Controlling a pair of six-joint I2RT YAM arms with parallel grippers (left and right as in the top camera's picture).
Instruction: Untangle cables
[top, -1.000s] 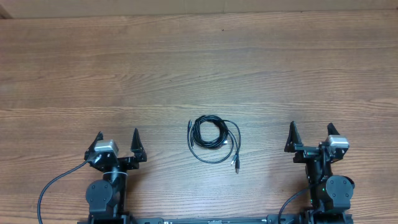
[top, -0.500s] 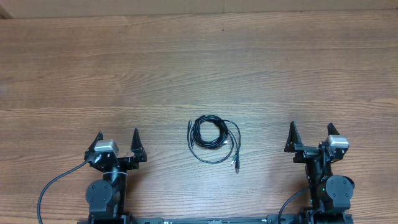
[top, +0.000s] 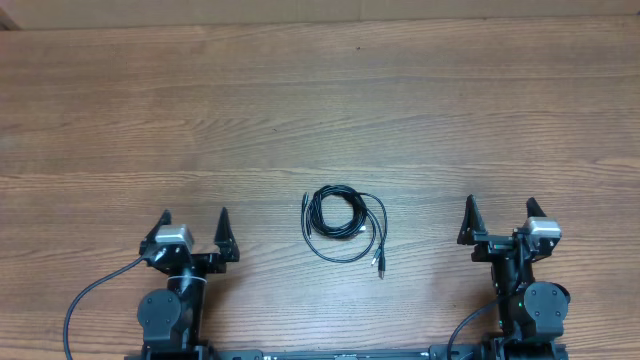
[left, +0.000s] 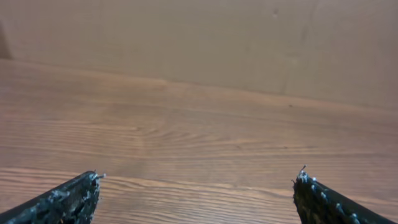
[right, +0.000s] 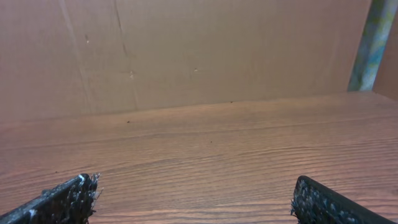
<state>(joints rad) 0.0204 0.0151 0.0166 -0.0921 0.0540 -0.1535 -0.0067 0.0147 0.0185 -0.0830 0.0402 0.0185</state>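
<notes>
L hand (top: 194, 214) & R hand (top: 500, 203) released, empty; cables (top: 343, 224) coiled btwn them, touching neither.

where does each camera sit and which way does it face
overhead: above the table, looking straight down; cables centre, left end effector and right end effector open at bottom
left wrist: on left arm, facing low across the table to cardboard wall; own fingertips below
right wrist: same from right arm
shared: wrist views show table and wall, no cables

A brown wood-grain bench (top: 320, 110) is spreading across the view, and a plain tan board wall (right: 205, 50) is rising along its far edge.
</notes>
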